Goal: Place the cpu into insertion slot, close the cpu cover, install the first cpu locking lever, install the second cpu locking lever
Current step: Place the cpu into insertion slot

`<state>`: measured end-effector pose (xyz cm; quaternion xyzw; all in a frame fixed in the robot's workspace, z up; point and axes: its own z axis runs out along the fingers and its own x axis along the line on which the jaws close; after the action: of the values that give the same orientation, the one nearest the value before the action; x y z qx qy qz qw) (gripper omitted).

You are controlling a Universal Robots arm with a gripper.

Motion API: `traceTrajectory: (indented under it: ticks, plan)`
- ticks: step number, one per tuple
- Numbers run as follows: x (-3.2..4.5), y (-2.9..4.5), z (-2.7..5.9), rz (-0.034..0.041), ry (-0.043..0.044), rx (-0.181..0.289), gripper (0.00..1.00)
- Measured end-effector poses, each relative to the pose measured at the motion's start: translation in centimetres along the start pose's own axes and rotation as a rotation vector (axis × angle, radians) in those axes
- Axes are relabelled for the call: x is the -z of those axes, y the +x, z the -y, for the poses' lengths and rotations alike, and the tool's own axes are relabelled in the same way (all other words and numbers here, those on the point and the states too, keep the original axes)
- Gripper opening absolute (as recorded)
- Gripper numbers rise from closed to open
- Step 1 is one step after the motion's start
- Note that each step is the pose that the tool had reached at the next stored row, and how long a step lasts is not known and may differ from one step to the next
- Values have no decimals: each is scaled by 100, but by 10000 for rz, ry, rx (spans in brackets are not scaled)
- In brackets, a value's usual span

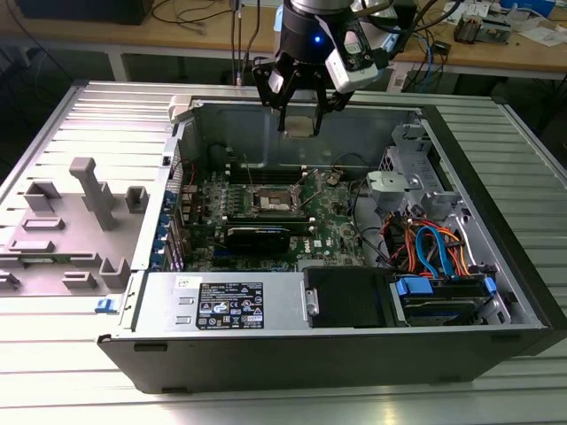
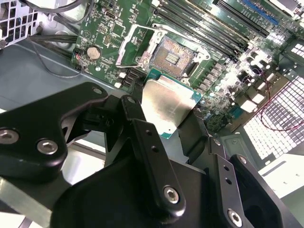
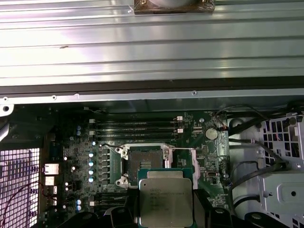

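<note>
**One cpu [image 3: 165,202] pinched in the single gripper [image 1: 301,129], held in the air over the open computer case [image 1: 310,359].**

Two black fingers [image 2: 142,133] press against opposite edges of the chip. Its silvery top faces the first wrist view, and the print there is too small to read. Well apart from it on the green board [image 3: 209,161] lies the one insertion slot [image 2: 173,58], its dark centre bare. The one cpu cover [image 2: 123,45] is tipped open just beside the slot. One round coin cell [image 2: 94,52] sits near that cover. In the exterior view, one long black card [image 1: 257,235] and one black label [image 1: 229,305] carry white lettering, none of it legible.
</note>
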<state>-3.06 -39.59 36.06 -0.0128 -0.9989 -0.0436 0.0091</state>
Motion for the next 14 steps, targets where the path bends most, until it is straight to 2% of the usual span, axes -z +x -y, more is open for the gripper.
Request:
traceTrajectory:
  ticks: [14]
  plan:
    - [3, -3, 92, 0, -1, 1, 55]
